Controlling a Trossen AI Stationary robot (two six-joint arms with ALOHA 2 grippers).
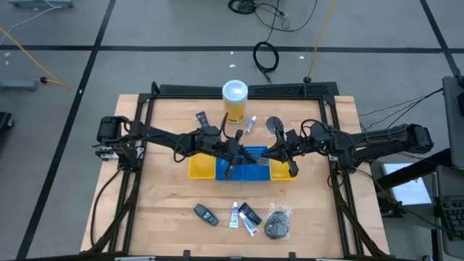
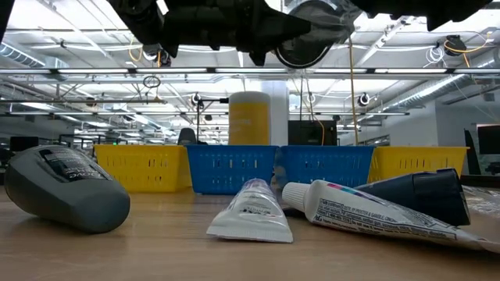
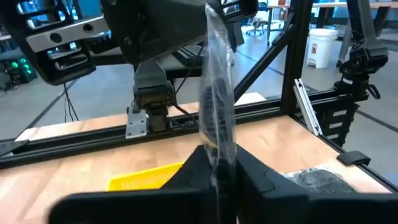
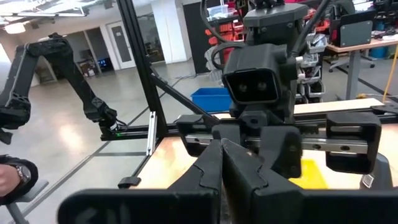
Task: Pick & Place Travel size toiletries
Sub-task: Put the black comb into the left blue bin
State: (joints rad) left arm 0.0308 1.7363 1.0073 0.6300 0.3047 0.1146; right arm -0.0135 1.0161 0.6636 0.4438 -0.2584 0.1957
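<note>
Both arms meet above the blue tray [image 1: 250, 161]: left pincer [image 3: 217, 177] pinches a clear-wrapped disc [image 3: 216, 118] upright, likely taking it from the right pincer [image 4: 222, 163], clamped tight; other toiletries [image 1: 243, 215] wait on the tabletop [image 1: 167, 206].

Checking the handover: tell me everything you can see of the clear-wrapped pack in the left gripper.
The clear-wrapped pack is glossy crinkled film with something dark inside, seen edge-on. It stands upright above the table, one side pinched by the left gripper. Its top reaches towards the right gripper; any grip there is hidden.
</note>
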